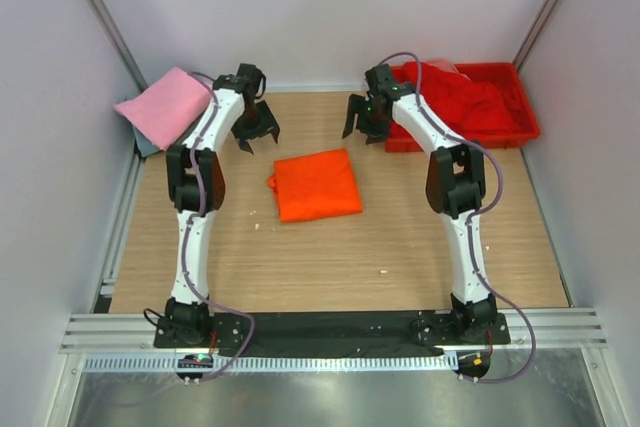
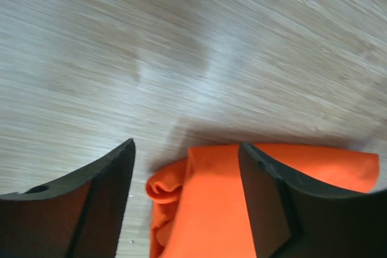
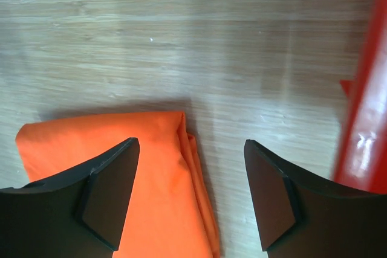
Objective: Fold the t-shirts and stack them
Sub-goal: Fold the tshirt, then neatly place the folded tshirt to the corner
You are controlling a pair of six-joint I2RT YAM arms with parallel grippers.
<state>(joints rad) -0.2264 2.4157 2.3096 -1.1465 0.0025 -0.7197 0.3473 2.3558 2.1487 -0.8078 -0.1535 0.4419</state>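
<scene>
Top: orange shirt (image 1: 317,184) lying folded mid table (image 1: 400,257); left gripper (image 1: 255,127) and right gripper (image 1: 365,122) hovering just behind it, both spread apart.
L wrist: shirt's bunched corner showing between fingers (image 2: 103,197).
R wrist: neat edge showing.
Next, prob: pinching the left edge with the left gripper, keeping folds together.

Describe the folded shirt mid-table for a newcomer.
On the wooden table, look at its middle. The orange shirt lies there, folded roughly square. The pink shirt is far left; red cloth fills the tray.
</scene>
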